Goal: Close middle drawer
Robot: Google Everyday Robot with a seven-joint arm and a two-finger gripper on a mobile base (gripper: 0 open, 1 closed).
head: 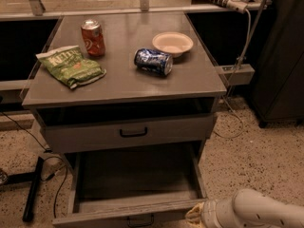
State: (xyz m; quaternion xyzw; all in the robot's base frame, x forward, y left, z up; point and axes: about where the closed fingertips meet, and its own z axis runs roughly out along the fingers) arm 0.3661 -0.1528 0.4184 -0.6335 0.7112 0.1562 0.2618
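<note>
Gripper (194, 215) at front corner of open middle drawer (137, 175), grip state cannot tell; prob. approach step; next: push front inward.

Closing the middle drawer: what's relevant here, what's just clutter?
Job: middle drawer, pulled out; hand, at the right end of its front.
Lying about: red can, chip bag, blue can on its side, bowl, all on the cabinet top.
</note>
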